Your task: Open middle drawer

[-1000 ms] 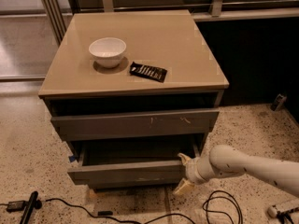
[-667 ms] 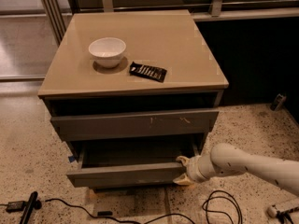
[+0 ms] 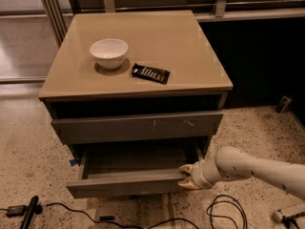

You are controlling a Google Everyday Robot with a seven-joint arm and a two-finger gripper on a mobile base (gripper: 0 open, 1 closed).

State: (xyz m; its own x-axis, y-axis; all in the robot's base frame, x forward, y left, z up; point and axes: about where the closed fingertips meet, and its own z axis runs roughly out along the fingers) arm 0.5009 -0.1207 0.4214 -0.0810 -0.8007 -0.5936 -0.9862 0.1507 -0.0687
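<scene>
The middle drawer (image 3: 126, 182) is pulled partway out of the cabinet. Its plain dark grey front faces me and its grey box interior (image 3: 138, 159) shows from above. My gripper (image 3: 187, 176) is at the right end of the drawer front, touching its top edge. The white arm (image 3: 252, 168) reaches in from the right. The larger grey front with pale scratch marks (image 3: 138, 126) sits shut above the open drawer. Anything below the middle drawer is hidden by it.
On the tan cabinet top (image 3: 190, 56) stand a white bowl (image 3: 109, 52) and a flat black packet (image 3: 150, 73). Black cables (image 3: 224, 211) lie on the speckled floor in front. A dark wall and railing run behind and to the right.
The middle drawer has slid a little further out toward me, and my gripper has closed at its right end.
</scene>
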